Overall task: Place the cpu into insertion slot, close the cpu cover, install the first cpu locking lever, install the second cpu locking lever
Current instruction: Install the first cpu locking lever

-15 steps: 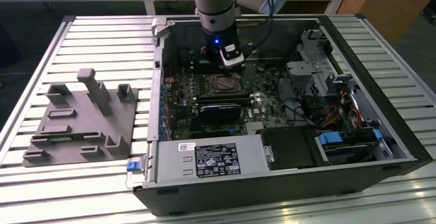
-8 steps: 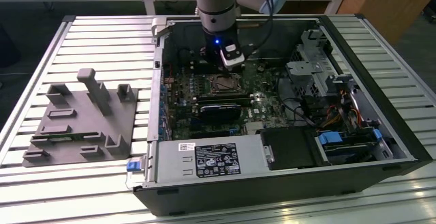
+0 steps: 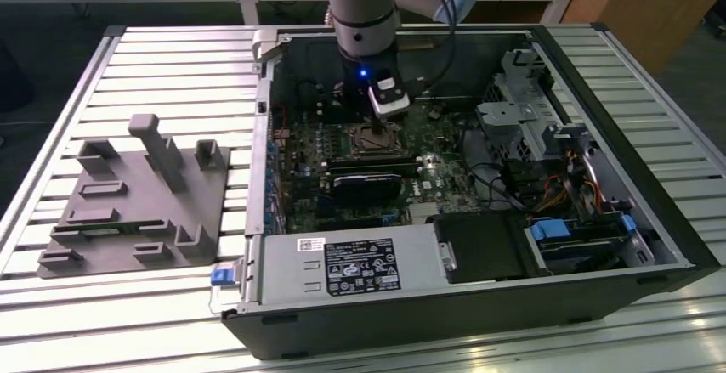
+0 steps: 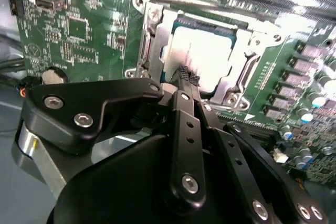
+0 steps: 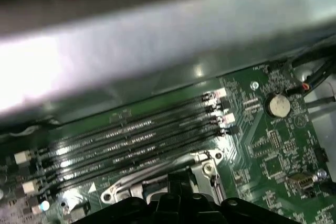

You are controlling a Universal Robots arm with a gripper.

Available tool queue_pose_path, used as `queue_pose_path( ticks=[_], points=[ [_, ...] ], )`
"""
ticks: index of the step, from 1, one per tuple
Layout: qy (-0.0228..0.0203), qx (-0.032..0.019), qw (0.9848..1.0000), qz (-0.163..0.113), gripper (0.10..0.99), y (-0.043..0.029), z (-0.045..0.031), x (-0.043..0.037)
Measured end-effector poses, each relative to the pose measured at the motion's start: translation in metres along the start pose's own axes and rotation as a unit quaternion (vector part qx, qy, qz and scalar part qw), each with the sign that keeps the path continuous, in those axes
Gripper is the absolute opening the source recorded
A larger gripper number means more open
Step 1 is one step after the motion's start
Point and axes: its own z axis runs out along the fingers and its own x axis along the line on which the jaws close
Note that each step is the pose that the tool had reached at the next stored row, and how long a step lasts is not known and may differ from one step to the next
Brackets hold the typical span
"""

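In the exterior view my gripper (image 3: 376, 127) reaches down into the open computer case, right over the insertion slot (image 3: 375, 140) on the green board. The second wrist view shows the cpu (image 4: 205, 56), its pale silvery face lying flat in the slot. The silver cpu cover (image 4: 157, 32) lies around it as a frame. My black fingertips (image 4: 185, 77) are drawn together at the edge of the cpu, and nothing is held between them. Whether they touch the cover or a lever I cannot tell. The first wrist view has my gripper (image 5: 178, 195) above a corner of the slot's silver frame (image 5: 207, 163).
Long black memory slots (image 5: 131, 140) run beside the socket, below the case wall. A black graphics card (image 3: 369, 182) lies just in front of the socket, with the power supply (image 3: 352, 267) beyond it. A drive cage (image 3: 522, 110) and cables are at the exterior view's right, and a grey fixture (image 3: 136, 194) stands outside the case.
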Motion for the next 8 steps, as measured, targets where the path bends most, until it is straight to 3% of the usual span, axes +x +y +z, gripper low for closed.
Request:
queue_pose_path(
  ticks=[8],
  points=[
    [0.0048,0.0107,0.9999,-0.001,0.106,-0.0090,-0.0001,-0.0039]
  ],
)
